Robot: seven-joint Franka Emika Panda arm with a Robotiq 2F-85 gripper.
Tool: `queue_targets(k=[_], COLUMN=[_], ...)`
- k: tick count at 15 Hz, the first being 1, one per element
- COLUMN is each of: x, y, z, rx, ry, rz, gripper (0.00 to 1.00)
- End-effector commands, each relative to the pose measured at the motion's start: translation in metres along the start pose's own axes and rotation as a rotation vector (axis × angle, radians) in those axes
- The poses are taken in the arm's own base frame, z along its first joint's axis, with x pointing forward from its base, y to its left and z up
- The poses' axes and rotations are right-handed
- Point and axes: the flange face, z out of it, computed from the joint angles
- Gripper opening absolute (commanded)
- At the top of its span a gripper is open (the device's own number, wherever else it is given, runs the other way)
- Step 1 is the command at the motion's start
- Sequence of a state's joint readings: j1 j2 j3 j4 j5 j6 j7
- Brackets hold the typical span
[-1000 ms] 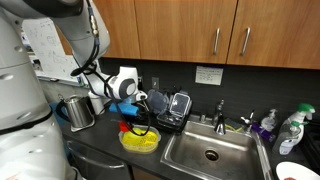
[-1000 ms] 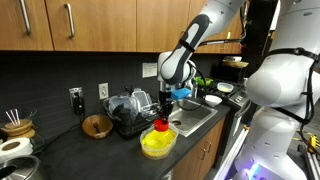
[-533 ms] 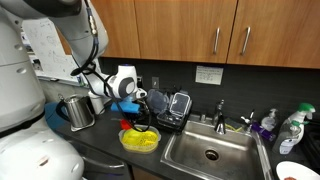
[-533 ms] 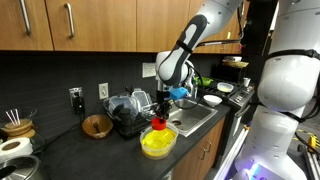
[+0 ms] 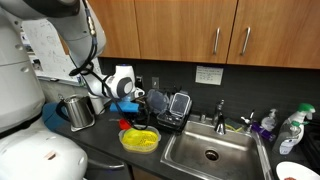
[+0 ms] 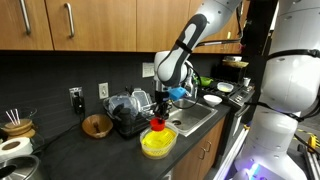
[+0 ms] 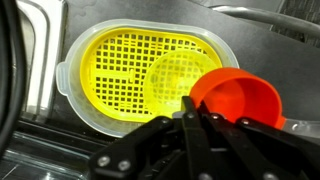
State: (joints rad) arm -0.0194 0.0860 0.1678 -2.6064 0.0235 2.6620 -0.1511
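Orange cup [image 7: 238, 100] right of centre in wrist view, rim pinched by hand [image 7: 190, 108]; fingers fully closed on it. Since a second ago: almost no change, only slight drift. Cup [image 6: 157, 125] still aloft, grip firm, nothing released. Directly below: yellow basket [image 7: 110, 70] on counter [image 6: 100, 150]. Sink [image 5: 235, 150] lower right in an exterior view.

basket [image 7: 110, 60]: yellow, grid pattern | cup [image 7: 240, 100]: orange-red | end effector [image 7: 193, 103]: black
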Motion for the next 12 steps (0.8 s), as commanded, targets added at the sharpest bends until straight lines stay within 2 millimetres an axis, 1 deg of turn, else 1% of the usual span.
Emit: queue_targets(k=[1, 6, 7, 12], x=[0.000, 0.000, 0.000, 0.010], y=[0.000, 0.001, 0.001, 0.008], z=[0.000, 0.000, 0.000, 0.008], rx=[0.000, 0.000, 0.000, 0.005], ry=[-0.001, -0.001, -0.001, -0.042], rz=[0.001, 0.002, 0.002, 0.026], gripper=[0.04, 0.04, 0.01, 0.01])
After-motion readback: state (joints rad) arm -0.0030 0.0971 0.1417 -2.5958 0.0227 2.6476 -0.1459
